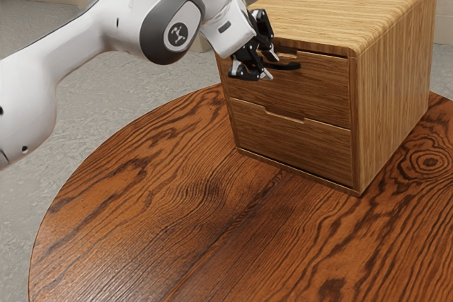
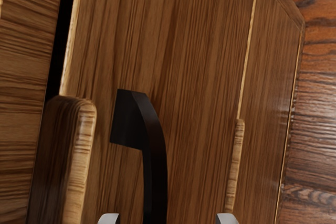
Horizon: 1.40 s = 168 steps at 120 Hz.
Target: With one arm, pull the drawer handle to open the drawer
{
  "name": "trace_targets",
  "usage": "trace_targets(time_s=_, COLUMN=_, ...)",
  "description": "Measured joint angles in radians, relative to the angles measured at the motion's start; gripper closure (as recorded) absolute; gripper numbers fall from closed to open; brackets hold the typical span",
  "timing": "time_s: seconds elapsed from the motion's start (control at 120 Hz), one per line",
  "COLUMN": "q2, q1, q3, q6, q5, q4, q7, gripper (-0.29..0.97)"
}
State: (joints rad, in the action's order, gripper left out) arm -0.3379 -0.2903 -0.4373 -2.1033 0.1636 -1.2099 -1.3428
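Observation:
A light wooden cabinet (image 1: 382, 68) with two drawers stands on the round table. The top drawer (image 1: 311, 86) carries a curved black handle (image 1: 287, 66), and a thin dark gap shows between its upper edge and the cabinet top. My gripper (image 1: 260, 63) is at the near end of that handle, fingers open. In the wrist view the black handle (image 2: 146, 150) runs down between my two grey fingertips (image 2: 108, 217), which stand wide apart; it lies nearer one of them, and neither visibly touches it.
The lower drawer (image 1: 297, 139) sits flush, with a small wooden lip (image 1: 283, 114). The dark round wooden table (image 1: 212, 231) spreads in front of the cabinet. Grey floor lies beyond the table edge at the exterior view's left.

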Motion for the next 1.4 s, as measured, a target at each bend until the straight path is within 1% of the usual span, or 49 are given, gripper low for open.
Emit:
trace_targets(time_s=0.65, q2=0.009, q1=0.0, q3=0.001, q6=-0.003, q5=-0.001, q4=-0.016, q7=-0.002, gripper=0.63)
trace_targets(time_s=1.183, q2=0.081, q1=-0.009, q3=0.005, q6=-0.008, q5=-0.002, q4=-0.105, q7=-0.002, gripper=0.68)
trace_targets(time_s=1.4, q2=0.115, q1=-0.011, q3=0.025, q6=-0.023, q5=-0.003, q4=-0.149, q7=-0.001, gripper=0.69)
